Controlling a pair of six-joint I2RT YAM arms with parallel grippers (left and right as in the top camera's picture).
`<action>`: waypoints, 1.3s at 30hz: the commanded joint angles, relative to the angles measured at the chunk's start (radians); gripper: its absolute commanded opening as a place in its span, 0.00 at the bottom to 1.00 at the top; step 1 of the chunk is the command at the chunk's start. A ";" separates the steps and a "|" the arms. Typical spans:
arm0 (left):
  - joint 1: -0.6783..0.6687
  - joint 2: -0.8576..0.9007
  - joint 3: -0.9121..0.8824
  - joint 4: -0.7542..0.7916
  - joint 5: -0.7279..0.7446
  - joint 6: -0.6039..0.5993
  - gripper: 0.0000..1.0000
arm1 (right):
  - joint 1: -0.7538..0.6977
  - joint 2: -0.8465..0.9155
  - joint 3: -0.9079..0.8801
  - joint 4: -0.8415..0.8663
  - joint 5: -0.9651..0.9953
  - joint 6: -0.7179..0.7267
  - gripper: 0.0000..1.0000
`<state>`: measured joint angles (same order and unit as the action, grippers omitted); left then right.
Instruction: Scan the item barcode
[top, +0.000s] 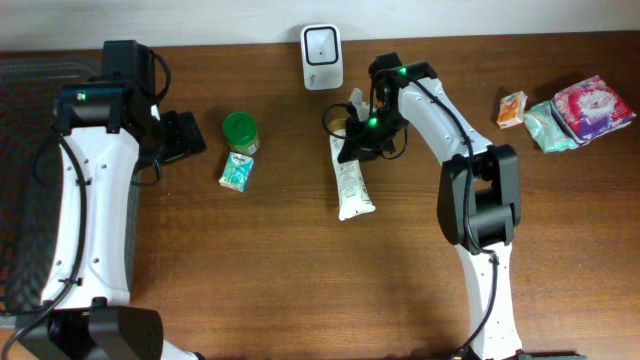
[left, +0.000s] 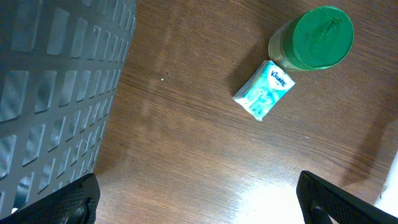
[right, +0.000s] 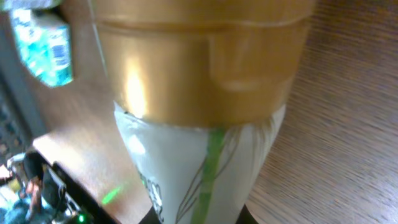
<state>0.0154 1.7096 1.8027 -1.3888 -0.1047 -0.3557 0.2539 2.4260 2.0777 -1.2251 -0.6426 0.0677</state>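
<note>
View from above a brown wooden table (top: 280, 280). A white barcode scanner (top: 322, 57) stands at the far edge. Just in front of the scanner and slightly to its right, a white tube (top: 354, 182) with a gold cap lies pointing away from it.

The right gripper (top: 358, 135) sits at the tube's end nearest the scanner. Its 2 fingers are closed tight at the tube's gold-capped end, as the right wrist view shows.

The left gripper (top: 190, 135) is well to the left of the scanner. Its fingers are spread as wide as they go and hold nothing.

Between the left gripper and the scanner stand a green-lidded jar (top: 240, 130) and, just in front of it, a teal tissue pack (top: 236, 172).

Far to the right of the scanner lie 3 small packets (top: 570, 112).
</note>
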 joint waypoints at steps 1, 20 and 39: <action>0.001 -0.004 0.002 0.000 -0.007 0.013 0.99 | -0.041 0.004 -0.011 0.000 -0.206 -0.195 0.06; 0.001 -0.004 0.002 0.000 -0.007 0.013 0.99 | -0.077 -0.257 -0.163 -0.106 -0.164 -0.273 0.46; 0.001 -0.004 0.002 0.000 -0.007 0.013 0.99 | -0.016 -0.092 -0.165 0.100 0.341 0.106 0.10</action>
<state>0.0154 1.7096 1.8023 -1.3888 -0.1047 -0.3557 0.2630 2.3165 1.9064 -1.1252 -0.3923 0.1593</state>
